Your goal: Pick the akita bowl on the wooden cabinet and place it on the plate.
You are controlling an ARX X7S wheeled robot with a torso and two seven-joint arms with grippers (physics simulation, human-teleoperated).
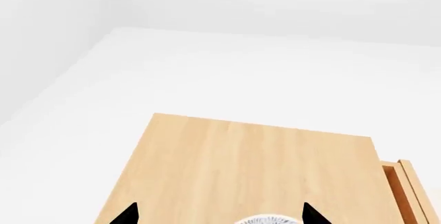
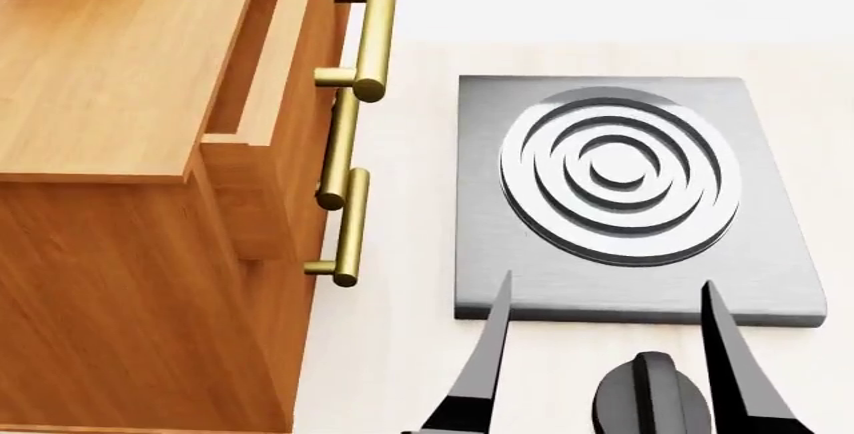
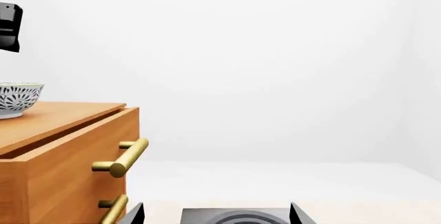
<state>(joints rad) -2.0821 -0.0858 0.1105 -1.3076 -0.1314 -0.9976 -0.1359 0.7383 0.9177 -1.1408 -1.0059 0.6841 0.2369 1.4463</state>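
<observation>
White, blue-speckled, the bowl [image 3: 16, 99] sits on the cabinet [image 2: 107, 84] top near its back edge, the plate in none of the views. Judging by the left wrist view, the left claw [image 1: 219, 214] hangs just above it, fingers wide apart and empty; it should descend centred so the fingers straddle the rim before closing. Right claw [image 2: 607, 354] spread, holding nothing, over a grey stove [image 2: 774, 254].

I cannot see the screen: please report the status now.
Left claw open, above akita bowl. Right claw open, empty. Bowl sits on wooden cabinet. Plate not in view.
</observation>
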